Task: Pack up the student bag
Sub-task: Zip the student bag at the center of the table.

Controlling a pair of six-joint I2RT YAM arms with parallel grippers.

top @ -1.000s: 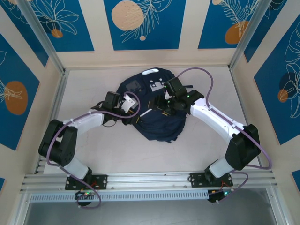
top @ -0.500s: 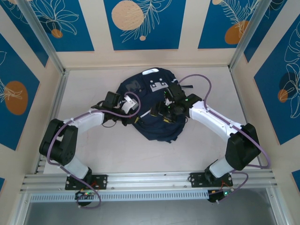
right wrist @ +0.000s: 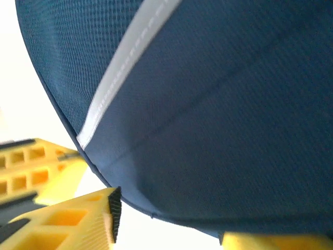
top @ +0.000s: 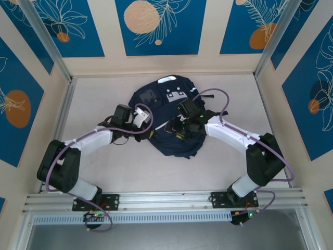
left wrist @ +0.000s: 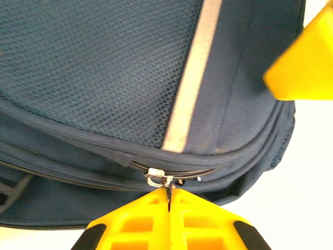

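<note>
- The left gripper (left wrist: 169, 194) has its yellow fingers pressed together, pinching the zipper pull (left wrist: 157, 178) right at their tips.
- The student bag (left wrist: 104, 67) lies just ahead of this gripper, with its zipper seam running across the fingertips.
- The right gripper (right wrist: 167, 224) has its fingers apart. The bag's rounded navy edge sits between and just ahead of them, and a white stripe (right wrist: 119, 78) runs farther ahead to the left.
</note>
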